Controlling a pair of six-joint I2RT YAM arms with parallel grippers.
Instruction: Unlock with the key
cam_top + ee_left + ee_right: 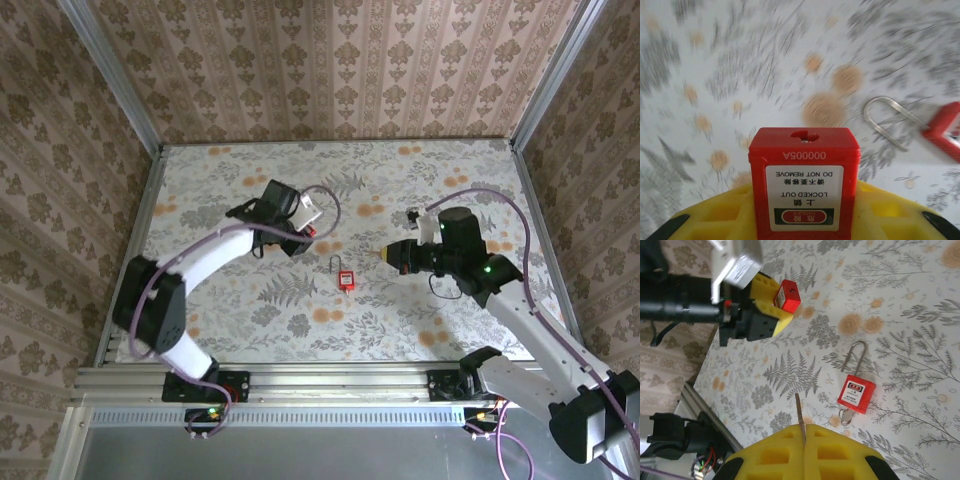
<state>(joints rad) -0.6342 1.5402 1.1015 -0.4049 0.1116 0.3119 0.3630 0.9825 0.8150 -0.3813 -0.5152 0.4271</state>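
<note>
Two red padlocks, one steel shackle, one key blade for certain, two grippers.

Left gripper: clamped on the held padlock, with yellow fingers pressing both flanks of the red body. White label upside down toward the wrist camera, and a round hole in the end face pointing away. Sits over the floral table, left of centre in the top view.

Loose padlock: lies flat on the table between the two grippers, touching neither. Shackle points toward the far-left; cannot tell whether latched. Small silver piece at the body's bottom end, perhaps a second key, too small to tell.

Right gripper: pinched tight on the key. Thin blade stands edge-on out of the seam between the yellow fingers. Aims across the table toward the left gripper, near the loose padlock but apart from it.
</note>
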